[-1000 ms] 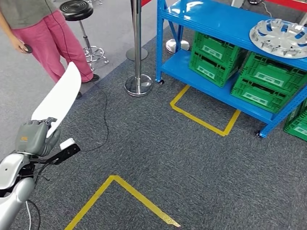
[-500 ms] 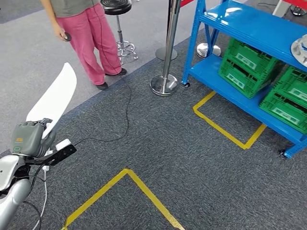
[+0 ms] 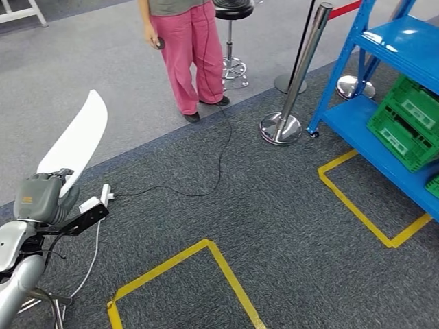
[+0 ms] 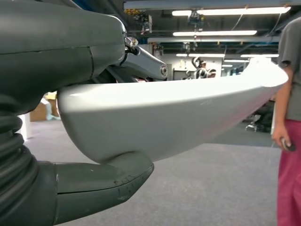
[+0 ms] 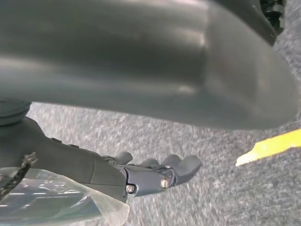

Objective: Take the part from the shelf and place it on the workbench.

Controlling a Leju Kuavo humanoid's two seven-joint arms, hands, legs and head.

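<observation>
Left robot hand [image 3: 44, 197] raised at the lower left of the head view, clamped on the white part [image 3: 77, 140]: a long, curved, glossy panel rising up and away from the fingers toward a rounded tip. Seen close in the left wrist view as a pale shell [image 4: 170, 113] pinched between the thick grey thumb [image 4: 103, 181] on one face and the darker fingers [image 4: 142, 63] on the other. Held clear of the floor, touching nothing but the hand.

Right robot hand [image 5: 156, 174] hanging over the grey carpet [image 5: 213, 197], fingers stretched out and slightly apart, holding nothing.

Blue shelf [image 3: 398, 48] at the right edge of the head view, well apart from the part, with green crates [image 3: 409, 123] on its lower level. Yellow tape outline [image 3: 362, 212] on the carpet in front of the shelf; a second yellow outline [image 3: 207, 250] near the bottom middle. Chrome stanchion [image 3: 298, 75] leaning just beside the shelf's corner post. Person in pink trousers [image 3: 191, 51] standing at the top middle, a small dark object in one hand [image 3: 153, 38]. Black cable [image 3: 207, 181] trailing across the carpet from the person to a white power strip [image 3: 101, 200] near the left hand. Black stool [image 3: 232, 14] behind the person.
</observation>
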